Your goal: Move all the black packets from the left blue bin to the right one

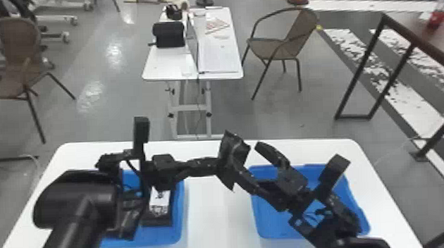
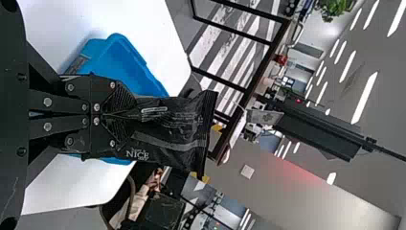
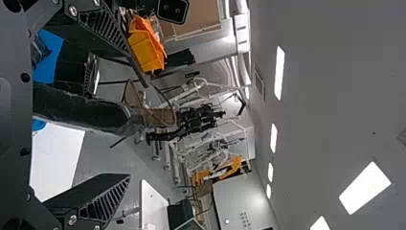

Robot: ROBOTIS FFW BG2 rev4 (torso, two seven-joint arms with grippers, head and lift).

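At the left side of the worktop [image 1: 214, 217], the left blue bin [image 1: 181, 211] bears a dark packet with a white label [image 1: 159, 201], lying toward the bin's right wall. The left arm covers much of this bin, so the number of packets inside cannot be told. If the arm comes back low for the next one, it could knock the bin's wall, because the space there looks narrow.

To the right of this bin, above the middle of the worktop, the left hand [image 2: 127, 115] is clenched on a black packet [image 2: 172, 132]. It pinches only one end, and the rest sticks out free. This soft bag could therefore bend or swing, and a weak pinch would let it slip onto the worktop between the bins.

The right hand [image 1: 247, 154] is released, its fingers wide apart, and one finger overlaps the packet in the head view. Whether they touch cannot be told. A handover seems to be the step in hand. If the hands meet at a wrong angle, the fingers may collide or push the bag aside; if the left hand lets go too early, it falls.

Farthest right, the right blue bin [image 1: 270, 222] stands inside the worktop's right edge. A packet dropped from such height might catch on its rim.
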